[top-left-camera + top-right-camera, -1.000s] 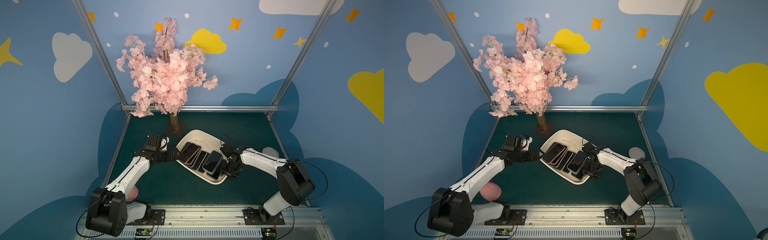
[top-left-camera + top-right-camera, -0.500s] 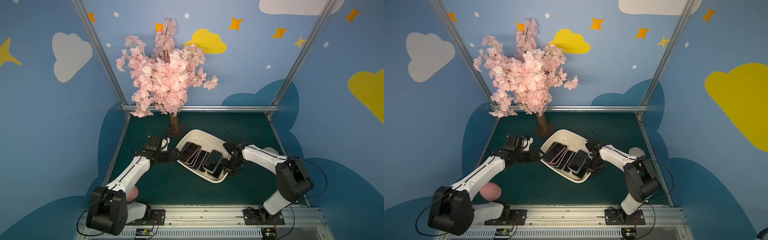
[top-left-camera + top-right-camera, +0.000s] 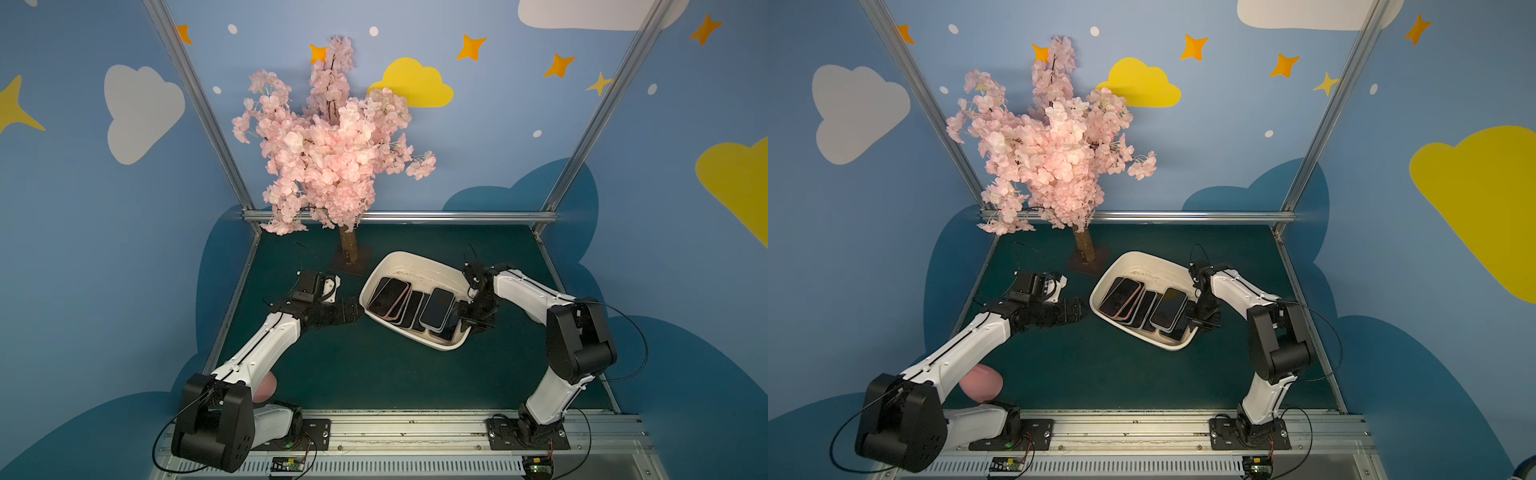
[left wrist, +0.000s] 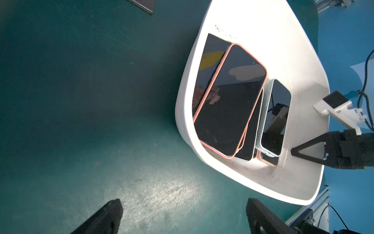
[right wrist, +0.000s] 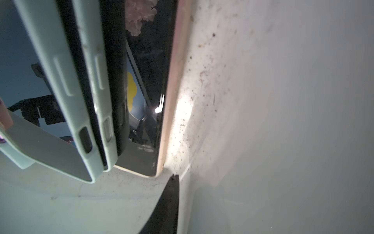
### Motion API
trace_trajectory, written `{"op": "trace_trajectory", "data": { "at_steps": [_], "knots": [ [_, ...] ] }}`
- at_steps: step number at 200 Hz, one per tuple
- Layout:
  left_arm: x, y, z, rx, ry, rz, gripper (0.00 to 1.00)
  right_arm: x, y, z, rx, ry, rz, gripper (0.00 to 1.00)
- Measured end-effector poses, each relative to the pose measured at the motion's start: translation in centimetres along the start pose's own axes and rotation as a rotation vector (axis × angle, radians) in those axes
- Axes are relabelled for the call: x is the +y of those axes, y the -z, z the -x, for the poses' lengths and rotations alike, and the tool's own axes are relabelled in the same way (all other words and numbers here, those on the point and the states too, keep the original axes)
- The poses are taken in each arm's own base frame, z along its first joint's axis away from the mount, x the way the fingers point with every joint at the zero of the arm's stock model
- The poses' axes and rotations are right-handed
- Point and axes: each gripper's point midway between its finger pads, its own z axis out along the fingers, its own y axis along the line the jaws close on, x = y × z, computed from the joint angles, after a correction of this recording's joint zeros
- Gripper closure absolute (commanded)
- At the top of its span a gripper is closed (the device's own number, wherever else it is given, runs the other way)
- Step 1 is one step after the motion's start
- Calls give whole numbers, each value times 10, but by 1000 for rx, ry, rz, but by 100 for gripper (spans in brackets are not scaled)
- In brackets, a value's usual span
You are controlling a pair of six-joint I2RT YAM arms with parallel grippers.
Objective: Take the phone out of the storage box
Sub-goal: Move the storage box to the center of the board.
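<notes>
Storage box point(image 3: 432, 272): cream tub with a speckled interior, set slantwise at mid-bench point(image 3: 374, 374) in front of a blossom tree point(image 3: 332, 145). Contents: several phones, none yet out, lying face-up and overlapped like shingles so that each props or pins its neighbour. A pink-cased phone point(image 3: 388, 297) tops the group at the end nearer the left arm. A pale-cased phone point(image 3: 436, 307) tops the group nearer the right arm and overlies a pink-edged phone point(image 5: 172, 81) that lies close along the tub wall. Given the overlap, only the two uppermost phones appear to offer a free edge. Left claw point(image 3: 355, 311): spread wide and empty, low over the bench just beside the tub's end, facing the pink-cased phone. This reads as a stance ready to reach in over the rim. Right claw point(image 3: 464, 320): at the rim of the opposite end. The right wrist view shows one finger point(image 5: 170, 206) down inside the tub, close against the inner wall and just off the corner of the pink-edged phone. Its partner is hidden, so whether the claw pinches the wall, is pressed together or stands spread cannot be told. Likely purpose: straddling the wall to steady the light tub while a phone is drawn out.
</notes>
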Motion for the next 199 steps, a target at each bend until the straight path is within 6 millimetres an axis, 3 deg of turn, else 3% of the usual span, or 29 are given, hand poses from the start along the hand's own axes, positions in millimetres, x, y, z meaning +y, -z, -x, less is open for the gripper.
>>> {"op": "trace_trajectory", "data": {
  "at_steps": [64,92,127,158,199],
  "knots": [
    [1,3,-6,6,2,4,0,-10,17,68,-89,229,-81,100],
    [2,3,-10,10,3,5,0,-19,23,83,-85,244,-88,80],
    [2,7,-13,13,2,6,0,-35,30,102,-88,210,-113,65],
    [-1,11,-17,4,-7,-3,0,-43,72,135,-256,125,-86,43],
    [0,11,-30,14,-17,-8,0,-42,112,133,-359,55,-23,42]
  ]
}}
